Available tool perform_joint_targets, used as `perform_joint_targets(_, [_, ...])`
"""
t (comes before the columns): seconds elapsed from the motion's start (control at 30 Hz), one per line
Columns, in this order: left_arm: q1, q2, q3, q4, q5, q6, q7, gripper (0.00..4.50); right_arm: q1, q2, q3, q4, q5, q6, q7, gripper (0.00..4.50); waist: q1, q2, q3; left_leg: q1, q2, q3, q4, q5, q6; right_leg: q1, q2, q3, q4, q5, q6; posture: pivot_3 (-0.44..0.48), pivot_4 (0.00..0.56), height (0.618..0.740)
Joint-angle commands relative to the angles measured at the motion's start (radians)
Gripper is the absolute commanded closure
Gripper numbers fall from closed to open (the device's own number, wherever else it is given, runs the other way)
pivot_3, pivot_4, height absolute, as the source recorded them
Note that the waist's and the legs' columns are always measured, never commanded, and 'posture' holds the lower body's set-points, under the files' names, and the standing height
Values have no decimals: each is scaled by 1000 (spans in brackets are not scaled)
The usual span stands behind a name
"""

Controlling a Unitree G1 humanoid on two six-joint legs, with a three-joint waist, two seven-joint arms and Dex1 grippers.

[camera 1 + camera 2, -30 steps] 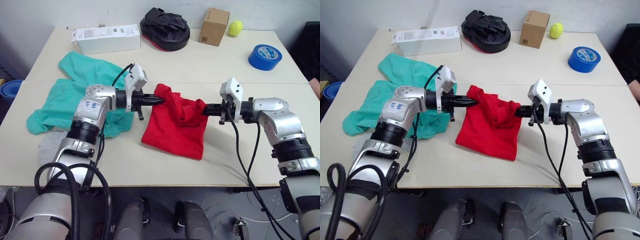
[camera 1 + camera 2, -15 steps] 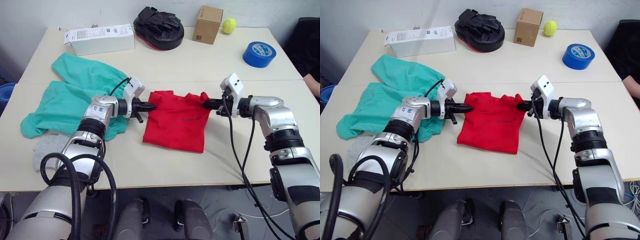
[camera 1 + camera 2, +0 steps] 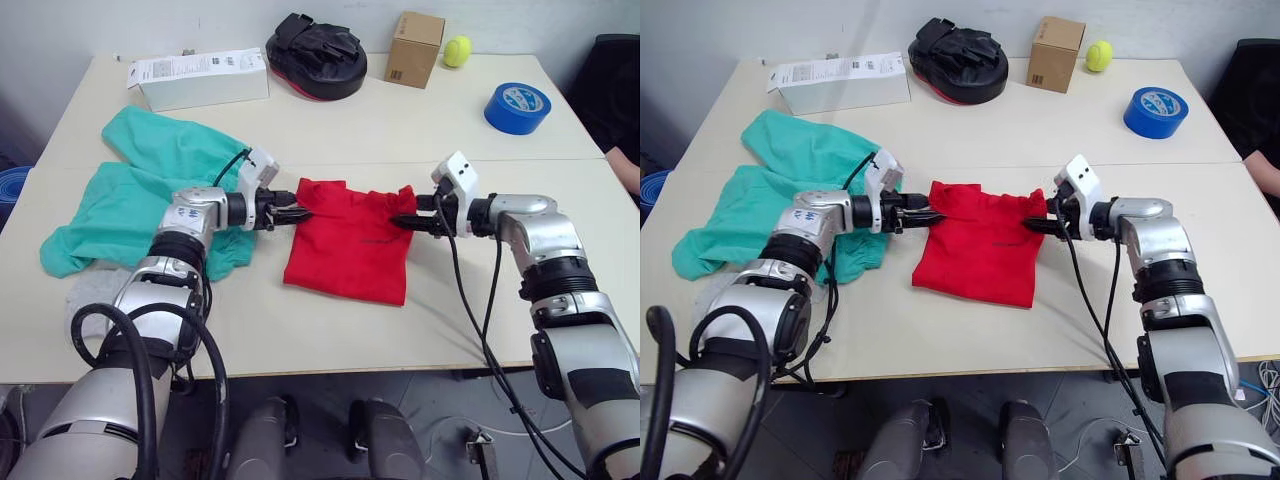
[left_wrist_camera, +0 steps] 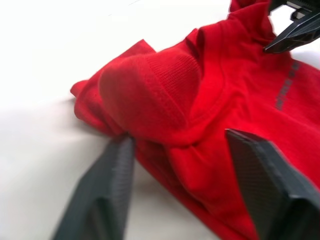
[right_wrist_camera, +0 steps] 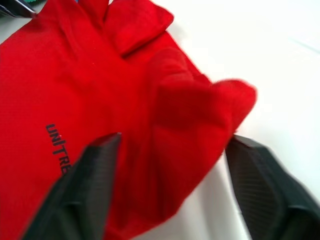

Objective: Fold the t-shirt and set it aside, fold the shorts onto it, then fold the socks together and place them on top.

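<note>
The red t-shirt lies folded into a rough rectangle on the table's middle, its upper corners bunched. My left gripper is at its upper left corner, jaws open around the bunched cloth. At the upper right corner my right gripper is also open, with the fabric between its fingers. The teal shorts lie crumpled to the left, under my left arm. A light grey sock rests near the table's front left edge.
Along the far side of the table stand a white box, a black padded mitt, a cardboard box, a tennis ball and a blue tape roll.
The t-shirt, held up by its corners a second ago, has come down flat on the table. Both grippers have since opened and let go of it.
</note>
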Motion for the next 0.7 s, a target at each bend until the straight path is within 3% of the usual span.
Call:
perform_joint_targets(0.03, [7,30,23,-93,-20,22,-45,54,1,-38,-52,-60,-5,-54,-19,0,0,0,0,0,0,0,0,0,0,0,0,0,0,0,0,0,150,740])
perform_joint_targets(0.17, [38,69,48,-227,-48,78,-71,22,32,-55,-107,-158,38,-79,-1,0,0,0,0,0,0,0,0,0,0,0,0,0,0,0,0,0,150,740])
perform_joint_targets(0.27, [104,85,31,-440,-87,161,-132,22,108,-68,-114,-305,60,-114,45,0,1,0,0,0,0,0,-1,0,0,0,0,0,0,0,0,0,150,740])
perform_joint_targets(0.47, [326,130,-70,-906,-122,239,-213,22,356,-110,-57,-673,50,-202,128,0,4,0,0,0,0,0,-1,0,-1,1,1,3,-1,0,0,0,150,740])
perform_joint_targets(0.7, [479,238,-97,-1163,-186,300,-276,22,577,-131,46,-913,-68,-315,90,0,3,0,0,4,1,0,-1,-1,-2,2,-3,12,-3,0,0,0,150,740])
